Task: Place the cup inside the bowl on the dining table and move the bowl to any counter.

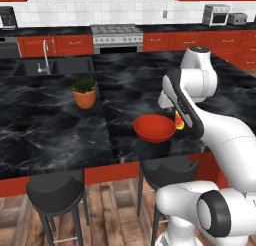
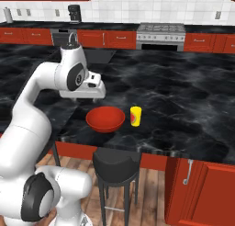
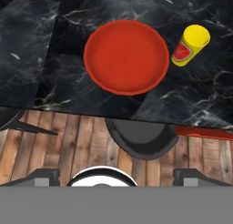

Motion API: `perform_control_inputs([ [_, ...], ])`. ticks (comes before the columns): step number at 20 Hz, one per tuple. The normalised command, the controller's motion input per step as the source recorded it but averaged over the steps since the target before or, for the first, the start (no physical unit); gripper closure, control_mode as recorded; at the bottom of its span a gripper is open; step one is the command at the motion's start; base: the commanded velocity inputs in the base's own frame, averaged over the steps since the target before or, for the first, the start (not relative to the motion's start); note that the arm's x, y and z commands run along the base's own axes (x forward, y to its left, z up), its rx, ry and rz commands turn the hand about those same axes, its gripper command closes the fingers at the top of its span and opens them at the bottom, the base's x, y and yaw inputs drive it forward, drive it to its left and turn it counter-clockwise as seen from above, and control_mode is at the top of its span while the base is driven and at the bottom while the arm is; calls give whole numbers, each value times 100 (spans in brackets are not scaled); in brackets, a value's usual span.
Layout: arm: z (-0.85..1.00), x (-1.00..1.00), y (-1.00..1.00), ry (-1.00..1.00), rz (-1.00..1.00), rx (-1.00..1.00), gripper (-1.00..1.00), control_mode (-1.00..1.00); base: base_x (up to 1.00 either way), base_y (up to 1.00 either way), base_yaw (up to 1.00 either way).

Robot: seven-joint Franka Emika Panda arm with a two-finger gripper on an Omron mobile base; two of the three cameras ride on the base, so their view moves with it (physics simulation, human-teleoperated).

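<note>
Where the arm crosses, cup (image 1: 179, 121) shows partly.

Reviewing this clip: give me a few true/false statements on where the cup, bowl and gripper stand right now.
1. The cup sits inside the bowl. False: it stands upright on the dining table beside the bowl.
2. The bowl is empty. True.
3. The gripper is shut on the cup. False: it is open, holding nothing.
4. A potted plant stands on the dining table. True.
5. The bowl rests on a stool. False: it is on the table, near its edge.
</note>
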Motion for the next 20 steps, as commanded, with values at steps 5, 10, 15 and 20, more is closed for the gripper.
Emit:
perform_control_inputs([
  [5, -2, 0, -41, -1, 0, 0, -100, -100, 0, 0, 0],
  [10, 0, 0, -44, 0, -2, 0, -100, -100, 0, 0, 0],
  [15, 0, 0, -43, 0, -2, 0, -100, -100, 0, 0, 0],
  [20, 0, 0, -44, -1, -4, 0, -100, -100, 0, 0, 0],
])
